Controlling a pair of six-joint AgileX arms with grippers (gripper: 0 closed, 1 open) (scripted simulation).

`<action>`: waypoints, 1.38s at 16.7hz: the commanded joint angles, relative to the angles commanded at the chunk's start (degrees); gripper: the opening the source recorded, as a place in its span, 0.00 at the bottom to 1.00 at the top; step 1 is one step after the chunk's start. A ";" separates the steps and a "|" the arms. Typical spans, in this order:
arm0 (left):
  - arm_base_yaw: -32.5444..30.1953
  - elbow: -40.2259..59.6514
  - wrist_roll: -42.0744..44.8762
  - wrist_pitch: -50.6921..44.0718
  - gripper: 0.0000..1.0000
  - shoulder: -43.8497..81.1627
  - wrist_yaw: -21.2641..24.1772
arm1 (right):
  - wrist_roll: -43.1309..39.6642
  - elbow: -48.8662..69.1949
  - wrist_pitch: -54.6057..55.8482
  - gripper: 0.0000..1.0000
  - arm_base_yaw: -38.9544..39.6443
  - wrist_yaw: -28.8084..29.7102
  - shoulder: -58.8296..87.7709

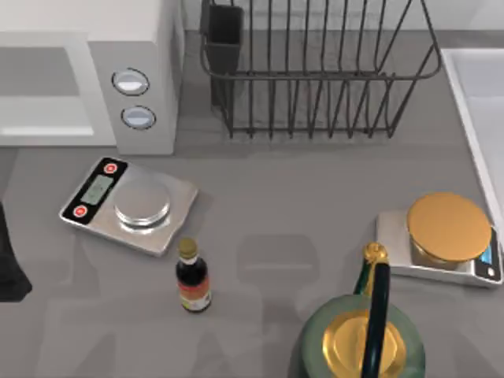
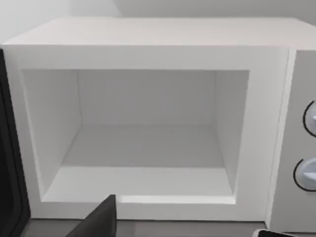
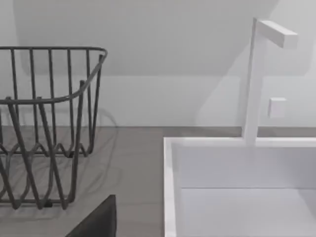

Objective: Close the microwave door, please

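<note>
Microwave door [image 2: 9, 148] stands swung open: in the left wrist view it is a dark panel at the hinge side of the cavity, well away from the front opening. The microwave [image 1: 150, 47] sits at the far left corner of the counter [image 1: 268, 205]. Its white cavity is uncovered, and its two round dials [image 1: 130, 82] are stacked one above the other on the control strip beside the opening.

The left end effector [image 2: 98, 222] faces the microwave's open front from close by. Just a dark wedge of it is visible, so I cannot tell whether it is open or closed. The right end effector [image 3: 98, 222] is near the far right of the counter, facing the white sink [image 3: 170, 187] and its faucet [image 3: 254, 79]. Its state cannot be told either.

A black wire dish rack [image 1: 315, 79] stands along the far edge, between the microwave and the sink. A silver kitchen scale [image 1: 130, 205] lies in front of the microwave, turned at an angle, with a small dark bottle [image 1: 191, 279] upright just beside its near corner. Near the right edge sits a second scale [image 1: 445, 236] with a gold plate. A green teapot [image 1: 358, 342] with a gold lid stands at the near edge, just beside that scale.
</note>
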 joint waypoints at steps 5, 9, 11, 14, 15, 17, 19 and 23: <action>0.00 0.00 0.00 0.00 0.70 0.00 0.00 | 0.00 0.00 0.00 1.00 0.00 0.00 0.00; 0.00 0.00 0.00 0.00 0.40 0.00 0.00 | 0.00 0.00 0.00 1.00 0.00 0.00 0.00; 0.00 0.00 0.00 0.00 0.25 0.00 0.00 | 0.00 0.00 0.00 1.00 0.00 0.00 0.00; 0.00 0.00 0.00 0.00 0.02 0.00 0.00 | 0.00 0.00 0.00 1.00 0.00 0.00 0.00; 0.00 0.00 0.00 0.00 0.00 0.00 0.00 | 0.00 0.00 0.00 1.00 0.00 0.00 0.00; 0.00 0.00 0.00 0.00 0.00 0.00 0.00 | 0.00 0.00 0.00 1.00 0.00 0.00 0.00; 0.00 0.00 0.00 0.00 0.00 0.00 0.00 | 0.00 0.00 0.00 1.00 0.00 0.00 0.00; 0.00 0.00 0.00 0.00 0.00 0.00 0.00 | 0.00 0.00 0.00 1.00 0.00 0.00 0.00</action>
